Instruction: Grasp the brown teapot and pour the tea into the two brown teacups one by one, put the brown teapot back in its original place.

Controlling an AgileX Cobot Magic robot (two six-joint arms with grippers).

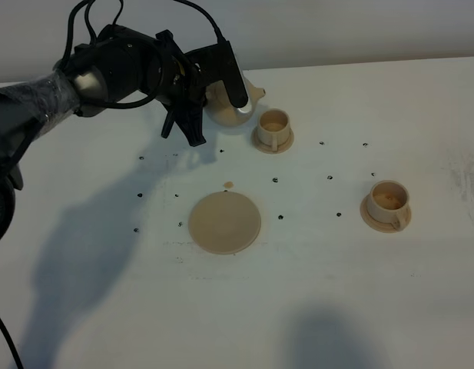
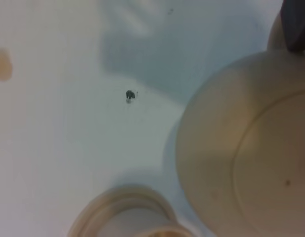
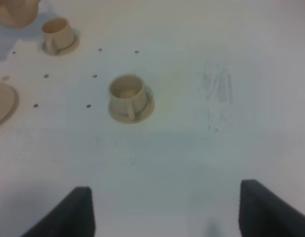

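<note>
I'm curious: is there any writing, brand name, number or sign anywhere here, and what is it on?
None: no text can be read in any view.
The teapot, left cup, right cup, disc and table are plain.
The black dots on the table are marks, not characters.
The arm shows no label.

High view looks down; 2 wrist views share the teapot (image 2: 241, 148).

Bright light casts soft shadows on the white bench (image 1: 421, 300); wrist views are blurred, the brown teapot (image 2: 251, 163) most.
</note>
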